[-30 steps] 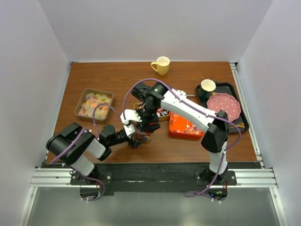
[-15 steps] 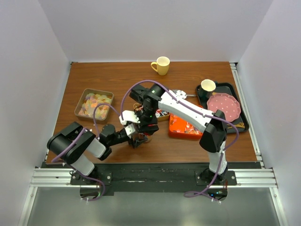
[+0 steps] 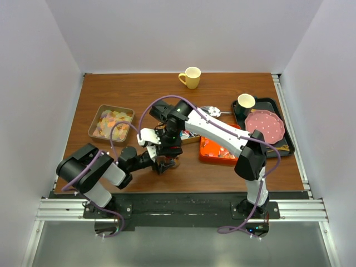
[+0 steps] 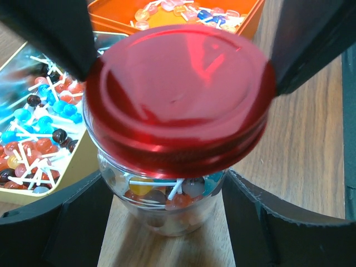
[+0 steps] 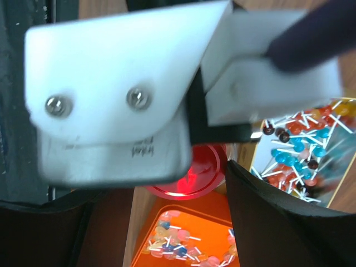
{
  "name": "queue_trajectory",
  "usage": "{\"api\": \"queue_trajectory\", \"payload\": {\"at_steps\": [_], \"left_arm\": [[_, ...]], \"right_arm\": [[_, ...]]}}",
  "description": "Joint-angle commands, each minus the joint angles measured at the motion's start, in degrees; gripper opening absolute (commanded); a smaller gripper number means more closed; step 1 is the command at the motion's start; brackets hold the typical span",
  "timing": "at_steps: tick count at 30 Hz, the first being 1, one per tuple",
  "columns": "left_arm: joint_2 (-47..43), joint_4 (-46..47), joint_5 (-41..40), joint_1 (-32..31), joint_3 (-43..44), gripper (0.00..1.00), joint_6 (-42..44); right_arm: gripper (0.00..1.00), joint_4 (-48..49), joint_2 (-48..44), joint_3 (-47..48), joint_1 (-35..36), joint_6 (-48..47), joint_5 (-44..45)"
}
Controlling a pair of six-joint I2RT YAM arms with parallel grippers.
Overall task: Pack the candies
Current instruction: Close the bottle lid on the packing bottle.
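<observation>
A glass jar (image 4: 167, 211) full of candies (image 4: 167, 192) stands on the table under a red lid (image 4: 181, 94). My left gripper (image 4: 167, 194) is shut on the jar's body, one finger on each side. From above, my right gripper (image 5: 181, 181) is shut on the lid (image 5: 192, 172), its dark fingers (image 4: 55, 33) pressing the rim. In the top view both grippers meet at the jar (image 3: 167, 162). More candies lie in a gold tin (image 4: 33, 128), an orange tin (image 3: 217, 149) and a grey tray (image 3: 111, 123). My left wrist block hides much of the right wrist view.
A yellow mug (image 3: 191, 77) stands at the back. At the right, a black tray (image 3: 276, 105) holds a pink dotted plate (image 3: 265, 125) and a small cup (image 3: 246, 100). A spoon (image 3: 214, 110) lies beside it. The gold tin sits just behind the jar.
My right wrist has swung a little to the left and turned over the jar. The left arm and the jar have stayed in place.
</observation>
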Motion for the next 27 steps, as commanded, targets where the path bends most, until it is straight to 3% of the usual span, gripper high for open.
{"api": "queue_trajectory", "payload": {"at_steps": [1,4,16,27], "left_arm": [[1.1,1.7,0.1,-0.4,1.0,0.09,1.4],[1.4,1.8,0.0,-0.4,1.2,0.09,1.1],[1.9,2.2,-0.4,-0.4,1.4,0.09,0.5],[3.1,1.6,-0.4,-0.4,2.3,0.09,-0.1]], "right_arm": [[0.43,3.6,-0.2,-0.8,-0.1,3.0,4.4],[0.43,7.1,-1.8,-3.6,-0.1,4.0,5.0],[0.43,5.1,-0.4,-6.8,-1.5,3.6,11.5],[0.45,5.0,-0.1,-8.5,-5.1,6.8,8.3]]}}
